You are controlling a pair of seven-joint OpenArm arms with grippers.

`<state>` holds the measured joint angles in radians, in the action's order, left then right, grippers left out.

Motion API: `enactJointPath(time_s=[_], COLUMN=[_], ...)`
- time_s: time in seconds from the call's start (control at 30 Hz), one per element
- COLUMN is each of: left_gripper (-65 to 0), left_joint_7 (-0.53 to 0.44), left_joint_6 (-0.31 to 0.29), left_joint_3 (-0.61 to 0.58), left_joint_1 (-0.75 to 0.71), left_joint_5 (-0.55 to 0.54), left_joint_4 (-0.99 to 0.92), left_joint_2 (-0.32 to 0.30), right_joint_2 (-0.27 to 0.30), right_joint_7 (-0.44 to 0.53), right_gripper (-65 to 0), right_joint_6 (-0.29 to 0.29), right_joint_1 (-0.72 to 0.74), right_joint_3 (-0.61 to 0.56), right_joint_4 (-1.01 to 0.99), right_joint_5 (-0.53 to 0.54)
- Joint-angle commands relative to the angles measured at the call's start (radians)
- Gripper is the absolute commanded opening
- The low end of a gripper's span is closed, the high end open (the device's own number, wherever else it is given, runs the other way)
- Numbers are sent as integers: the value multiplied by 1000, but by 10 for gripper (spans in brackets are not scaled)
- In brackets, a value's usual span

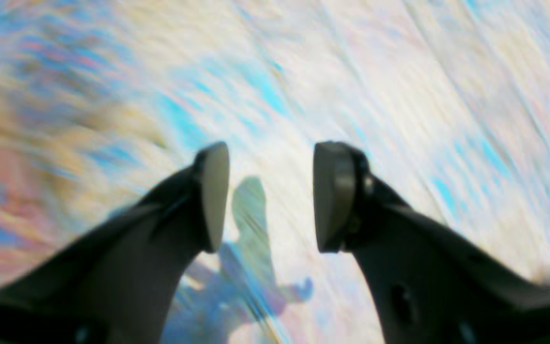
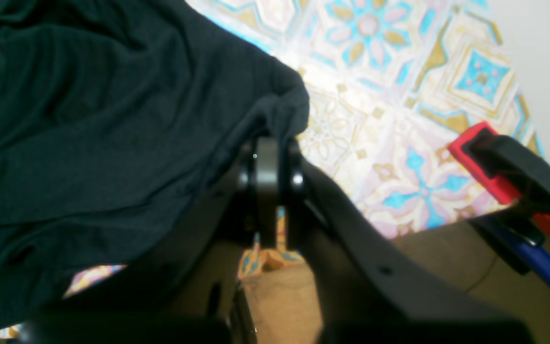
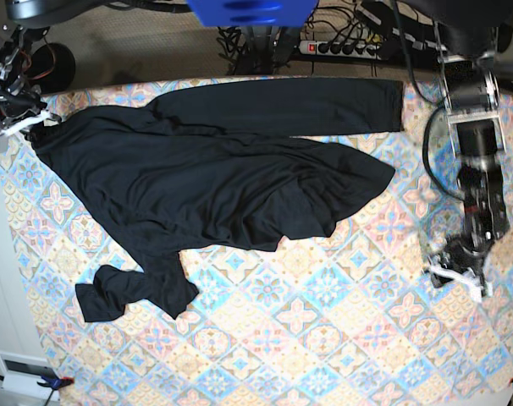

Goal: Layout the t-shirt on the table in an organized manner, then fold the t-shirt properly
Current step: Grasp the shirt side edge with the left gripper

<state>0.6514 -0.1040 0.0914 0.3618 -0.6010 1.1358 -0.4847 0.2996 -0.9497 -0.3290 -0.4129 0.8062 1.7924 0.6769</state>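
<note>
**A:** Shirt first. Where is it lying?

**B:** T-shirt [image 3: 214, 182] is sprawling across the far half of the bench [image 3: 324, 338], body rumpled in diagonal folds, one long sleeve stretched straight along the far edge, the other wadded into a lump nearer the front. Nothing is laid out square yet.

**A:** And your tools?

**B:** My right tool [image 2: 268, 165] is pinching a corner of the fabric, pads pressed together on it, right at the bench's edge by the far corner. My left tool [image 1: 271, 196] is standing spread with nothing between the pads, over bare patterned cloth, well apart from the shirt. Its camera view is smeared, so I'm judging that arm to be in motion.

**A:** What's worrying you?

**B:** Only one corner is being held. If I'm pulling with the right alone, I'm expecting the body to swing and drag rather than flatten, and the bunched sleeve could roll under it. The held corner is sitting so close to the edge that slack could slip off the bench. There's also a red clamp [image 2: 482, 157] near that tool; thin fabric might be snagging there.
</note>
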Motion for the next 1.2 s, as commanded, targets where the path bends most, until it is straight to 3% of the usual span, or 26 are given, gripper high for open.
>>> enactJointPath(time_s=[0.0, 0.13, 0.3, 0.63, 0.8, 0.87, 1.03, 1.17], left_gripper=[-404, -426, -427, -430, -435, -479, -606, -650], left_joint_7=[-17, -3, 25, 23, 28, 34, 153, 160], left_joint_6=[-1, -1, -1, 0, 2, -1, -1, -1], left_joint_3=[8, 1, -57, -154, -154, -154, -155, -155], left_joint_1=[-25, -154, -126, 41, 55, 55, 61, 58], left_joint_5=[-18, -26, 13, 204, 241, 234, 232, 240], left_joint_4=[88, 264, 273, -75, -106, -106, -73, -58], left_joint_2=[-21, 57, 162, 396, 419, 419, 418, 392], right_joint_2=[23, 23, 23, 23, 23, 23, 23, 23], right_joint_7=[21, 24, 22, 24, 24, 24, 22, 21], right_gripper=[-650, -650, -650, -650, -650, -650, -650, -650], right_joint_6=[0, 1, 1, 1, 1, 1, 1, 3], right_joint_1=[-2, -1, -1, -1, -1, -1, -1, -1], right_joint_3=[3, -54, -58, -58, -55, -55, -55, -55], right_joint_4=[19, 19, 19, 19, 19, 19, 19, 14], right_joint_5=[10, 10, 10, 10, 10, 10, 10, 10])
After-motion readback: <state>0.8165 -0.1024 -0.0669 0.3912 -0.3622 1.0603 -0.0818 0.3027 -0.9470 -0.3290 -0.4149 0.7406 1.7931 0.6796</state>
